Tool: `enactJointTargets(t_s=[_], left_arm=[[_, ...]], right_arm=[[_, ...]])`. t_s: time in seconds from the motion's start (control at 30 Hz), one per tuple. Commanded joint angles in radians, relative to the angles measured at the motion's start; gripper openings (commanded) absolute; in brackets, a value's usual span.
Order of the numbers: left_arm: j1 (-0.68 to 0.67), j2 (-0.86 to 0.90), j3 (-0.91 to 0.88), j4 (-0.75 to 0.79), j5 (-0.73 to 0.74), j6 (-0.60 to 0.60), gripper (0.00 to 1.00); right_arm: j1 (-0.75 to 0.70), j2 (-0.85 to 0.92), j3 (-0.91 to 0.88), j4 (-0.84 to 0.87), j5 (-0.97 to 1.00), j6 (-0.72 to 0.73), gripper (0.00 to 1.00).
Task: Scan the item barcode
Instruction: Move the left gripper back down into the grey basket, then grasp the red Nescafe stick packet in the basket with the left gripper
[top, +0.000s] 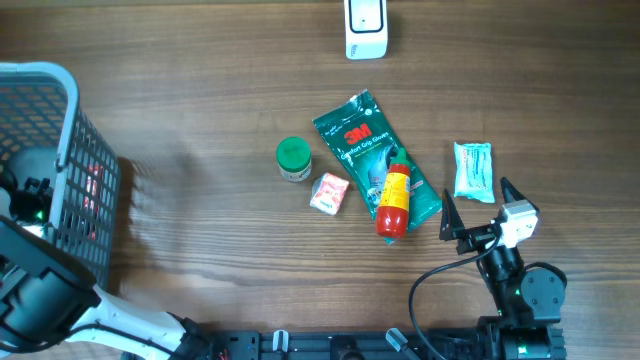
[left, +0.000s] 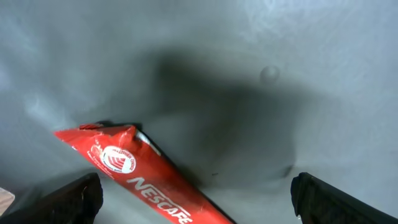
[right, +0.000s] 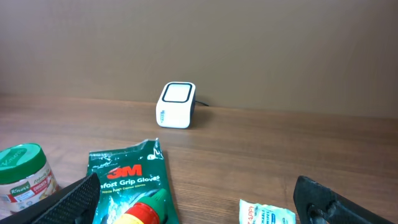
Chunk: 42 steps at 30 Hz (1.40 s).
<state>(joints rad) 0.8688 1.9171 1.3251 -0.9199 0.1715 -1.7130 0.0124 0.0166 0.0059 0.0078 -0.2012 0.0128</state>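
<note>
The right gripper (top: 478, 205) hovers well above the brown wooden table (top: 200, 230) with its jaws spread wide and nothing between them. The left gripper (left: 198, 204) is likewise wide and empty, looking down on a red foil coffee sachet (left: 140, 177) that lies just ahead and to its left on a grey surface, apparently the floor of the grey mesh basket (top: 40, 68). Which item is meant for scanning cannot be told, but the likeliest for the right arm is the pale blue plastic wipe packet (top: 473, 170), lying flat just ahead of its fingertips and roughly in line with the gap. Ahead and to the left, a red-and-yellow squeeze bottle (top: 394, 200) rests on a green 3M glove packet (top: 365, 150), with a green-lidded jar (top: 293, 158) further left. The white box-shaped barcode scanner (right: 176, 104) stands well ahead, slightly left of centre, its window apparently turned this way. A good pick would straddle the packet across its narrow width and close near one end, leaving the printed face uncovered. The packet is thin, so the fingertips must reach almost to the wood. No barcode shows, so the packet may need turning at the window.
</note>
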Motion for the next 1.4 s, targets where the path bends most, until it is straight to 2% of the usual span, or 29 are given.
enactJointTargets(t_s=[0.0, 0.13, 0.33, 0.5, 0.6, 0.73, 0.97, 1.2, 1.37], left_arm=[[-0.001, 0.01, -0.003, -0.006, -0.262, -0.019, 0.99], [0.014, 0.01, -0.003, -0.008, -0.361, -0.023, 0.98], [0.053, 0.008, -0.003, 0.014, -0.291, 0.012, 0.96], [0.053, -0.005, -0.002, 0.106, -0.006, 0.211, 0.94], [0.053, -0.021, -0.002, 0.105, 0.131, 0.219, 0.94], [0.051, -0.039, -0.002, 0.07, 0.225, 0.256, 0.93], [0.051, -0.116, -0.002, 0.033, 0.224, 0.263, 0.93], [-0.013, -0.127, -0.003, 0.11, 0.219, 0.26, 1.0], [-0.131, -0.127, -0.003, 0.166, 0.055, 0.205, 1.0]], right_arm=[[0.003, -0.003, -0.001, 0.006, -0.005, -0.011, 1.0], [0.003, -0.003, -0.001, 0.006, -0.005, -0.01, 1.0], [0.003, -0.003, -0.001, 0.006, -0.005, -0.011, 1.0], [0.003, -0.003, -0.001, 0.006, -0.005, -0.011, 1.0], [0.003, -0.003, -0.001, 0.006, -0.005, -0.01, 1.0], [0.003, -0.003, -0.001, 0.006, -0.005, -0.01, 1.0], [0.003, -0.003, -0.001, 0.006, -0.005, -0.011, 1.0], [0.003, -0.003, -0.001, 0.006, -0.005, -0.01, 1.0], [0.003, -0.003, -0.001, 0.006, -0.005, -0.01, 1.0]])
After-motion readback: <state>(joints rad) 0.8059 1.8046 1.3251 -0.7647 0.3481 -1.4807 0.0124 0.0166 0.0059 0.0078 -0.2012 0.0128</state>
